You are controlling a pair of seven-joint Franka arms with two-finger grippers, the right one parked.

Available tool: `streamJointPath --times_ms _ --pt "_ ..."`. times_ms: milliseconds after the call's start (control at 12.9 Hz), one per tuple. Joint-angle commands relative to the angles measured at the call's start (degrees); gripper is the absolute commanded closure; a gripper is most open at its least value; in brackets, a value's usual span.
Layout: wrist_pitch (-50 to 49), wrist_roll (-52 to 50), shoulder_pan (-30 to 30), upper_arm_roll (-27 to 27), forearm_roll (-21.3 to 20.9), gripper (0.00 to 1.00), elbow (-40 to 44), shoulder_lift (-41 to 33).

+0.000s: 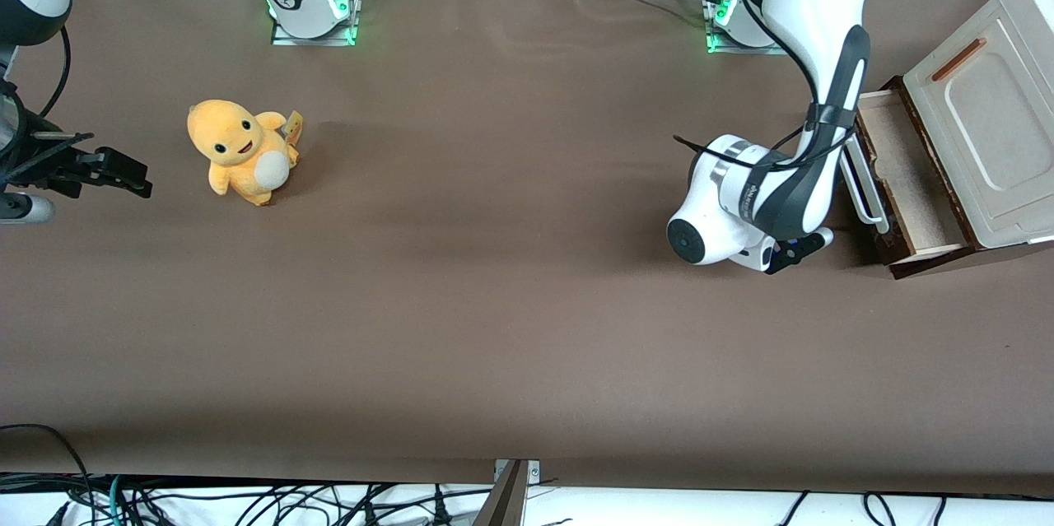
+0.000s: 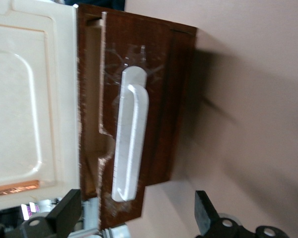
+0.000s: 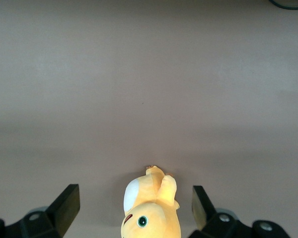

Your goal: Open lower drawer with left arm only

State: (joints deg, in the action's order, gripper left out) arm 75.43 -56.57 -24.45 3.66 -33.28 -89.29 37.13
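1. Drawer position: the lower drawer (image 1: 897, 180) stands pulled out from under the cream panel (image 1: 984, 118), at the working arm's end of the table (image 1: 494, 304).
2. Its white loop handle (image 2: 130, 134) faces the gripper (image 2: 136, 213).
3. Gripper state: fingers (image 2: 204, 210) spread apart, holding nothing, just in front of the handle without touching it.
4. Plush toy (image 1: 239, 149) lies toward the parked arm's end.
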Motion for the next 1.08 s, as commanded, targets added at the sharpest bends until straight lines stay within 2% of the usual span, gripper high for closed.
streamJointPath --times_ms 0,77,155,309,387,696,1006 --pt "0.9 1.5 0.9 0.3 4.0 0.0 4.1 -0.7" --pt "1.1 2.2 2.2 0.0 4.9 0.01 4.6 -1.3" --pt "2.0 5.3 2.7 0.1 7.5 0.06 5.5 -2.0" --pt "1.9 12.5 3.7 0.6 12.7 0.06 10.6 -2.1" --pt "1.9 13.9 4.5 0.6 14.0 0.04 12.1 -1.9" --pt "2.0 17.0 7.4 0.5 18.1 0.02 16.8 -1.9" --pt "2.0 23.1 11.0 0.2 18.4 0.0 20.5 -2.1"
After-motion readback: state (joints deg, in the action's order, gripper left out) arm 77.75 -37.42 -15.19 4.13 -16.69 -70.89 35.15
